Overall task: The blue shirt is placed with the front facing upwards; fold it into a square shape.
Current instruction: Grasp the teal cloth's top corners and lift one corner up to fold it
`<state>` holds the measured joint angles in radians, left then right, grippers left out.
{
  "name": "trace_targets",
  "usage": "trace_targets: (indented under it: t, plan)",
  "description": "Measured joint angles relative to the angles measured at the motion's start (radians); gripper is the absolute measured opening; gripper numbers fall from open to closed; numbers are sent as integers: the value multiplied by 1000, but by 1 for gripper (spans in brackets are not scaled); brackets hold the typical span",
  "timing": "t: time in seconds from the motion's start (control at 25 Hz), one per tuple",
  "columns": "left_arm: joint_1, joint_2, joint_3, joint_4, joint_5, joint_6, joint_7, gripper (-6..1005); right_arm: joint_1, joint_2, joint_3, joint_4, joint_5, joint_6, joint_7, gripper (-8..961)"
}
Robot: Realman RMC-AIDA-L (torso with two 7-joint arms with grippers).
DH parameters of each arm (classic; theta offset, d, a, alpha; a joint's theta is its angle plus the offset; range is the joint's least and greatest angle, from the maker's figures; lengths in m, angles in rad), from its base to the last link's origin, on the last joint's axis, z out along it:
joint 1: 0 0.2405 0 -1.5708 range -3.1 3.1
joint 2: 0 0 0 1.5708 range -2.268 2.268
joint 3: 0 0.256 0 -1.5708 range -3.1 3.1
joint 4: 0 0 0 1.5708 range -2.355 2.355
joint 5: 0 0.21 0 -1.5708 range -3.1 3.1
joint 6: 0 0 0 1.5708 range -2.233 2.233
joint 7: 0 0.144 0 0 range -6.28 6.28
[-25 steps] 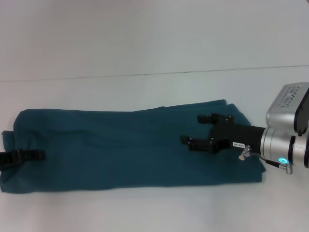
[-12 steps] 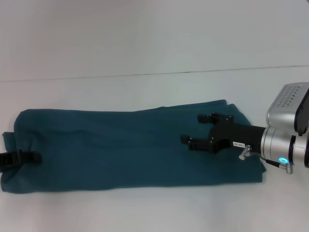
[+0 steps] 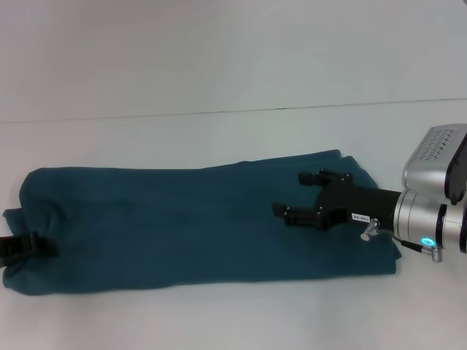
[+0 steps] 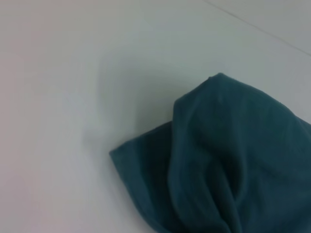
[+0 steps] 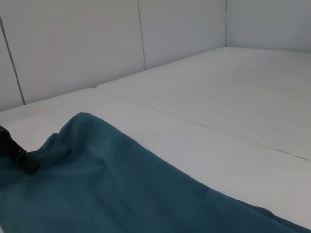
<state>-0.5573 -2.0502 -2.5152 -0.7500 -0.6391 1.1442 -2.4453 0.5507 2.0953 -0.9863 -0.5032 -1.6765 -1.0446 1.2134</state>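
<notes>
The blue shirt (image 3: 182, 222) lies as a long, narrow folded band across the white table (image 3: 219, 138); no lettering shows. My right gripper (image 3: 290, 194) hovers over the band's right end, open, nothing between its fingers. My left gripper (image 3: 25, 248) shows only as a black tip at the shirt's far left edge, low over the cloth. In the left wrist view one bunched end of the shirt (image 4: 228, 160) rests on the table. The right wrist view looks along the shirt (image 5: 107, 184) to the left gripper (image 5: 14, 151) at its far end.
White tabletop (image 3: 233, 321) surrounds the shirt in front and behind. A dark seam (image 3: 219, 113) runs across behind the shirt, with a white surface beyond it. No other objects are in view.
The left gripper has slid left and toward the front edge, showing less of itself. The shirt's left end has shifted slightly. The right arm has stayed still.
</notes>
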Motion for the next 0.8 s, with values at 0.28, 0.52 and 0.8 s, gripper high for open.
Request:
trace_targets:
  t: [0.28,0.52,0.8]
  plan:
    - [2,-6,-1,-31,-8,1,8,158,0,0,0,0,0,0,0,864]
    - [11,-20,-1,-103,-9,29,11,123,1,0,-7,0,0,-9,0,862]
    - [11,-22,-2,-124,-12,49,11,123,10,2,-30,4,0,-14,0,859]
